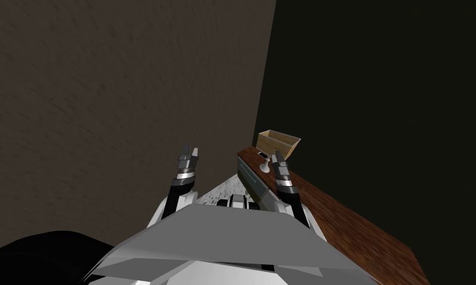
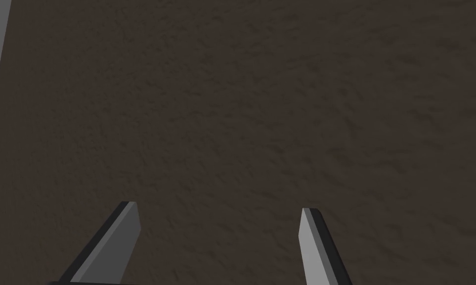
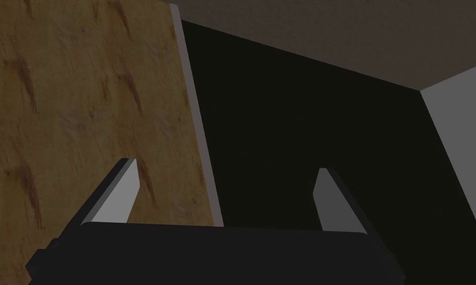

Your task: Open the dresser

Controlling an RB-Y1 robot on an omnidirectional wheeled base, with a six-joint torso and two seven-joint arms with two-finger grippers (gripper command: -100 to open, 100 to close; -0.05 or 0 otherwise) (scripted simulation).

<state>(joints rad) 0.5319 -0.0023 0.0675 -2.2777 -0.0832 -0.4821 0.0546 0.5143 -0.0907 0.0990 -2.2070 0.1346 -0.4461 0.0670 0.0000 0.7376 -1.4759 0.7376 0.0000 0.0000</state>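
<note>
The dresser (image 1: 350, 227) runs along my right side, with a reddish-brown wooden top and a grey drawer front (image 1: 254, 184) facing the floor gap. My right gripper (image 1: 280, 159) hovers over the dresser's top near its front edge, fingers open and empty. In the right wrist view the right gripper (image 3: 227, 168) points at a light wooden panel (image 3: 83, 109) the colour of the box, with a black area beside it. My left gripper (image 1: 190, 152) is raised to the left, away from the dresser. In its own view the left gripper (image 2: 219, 207) stands open before a brown wall.
An open light wooden box (image 1: 279, 142) stands at the far end of the dresser top. A small white stemmed object (image 1: 265, 166) sits just in front of the box, close to my right gripper. A brown wall (image 1: 108, 109) is on the left, over a speckled floor (image 1: 222, 192).
</note>
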